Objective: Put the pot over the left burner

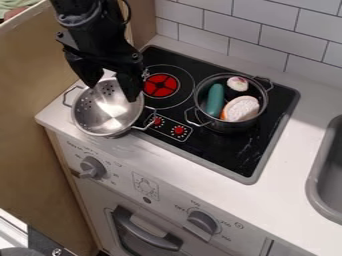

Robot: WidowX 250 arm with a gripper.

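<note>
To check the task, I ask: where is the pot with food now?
In the camera view, the pot stands on the right side of the black stovetop, beside the red burner.

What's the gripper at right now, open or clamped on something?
Gripper: closed, its fingers clamped on the rim of the metal colander.

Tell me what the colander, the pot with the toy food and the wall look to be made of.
Colander: shiny metal, probably stainless steel, from its silver glints and punched holes. Pot: probably metal too, with a shiny rim and thin wire handles; its outside looks silver-grey, plain metal like the rim. Wall: white tile with darker joint lines, perhaps ceramic, though a printed panel could look alike.
</note>
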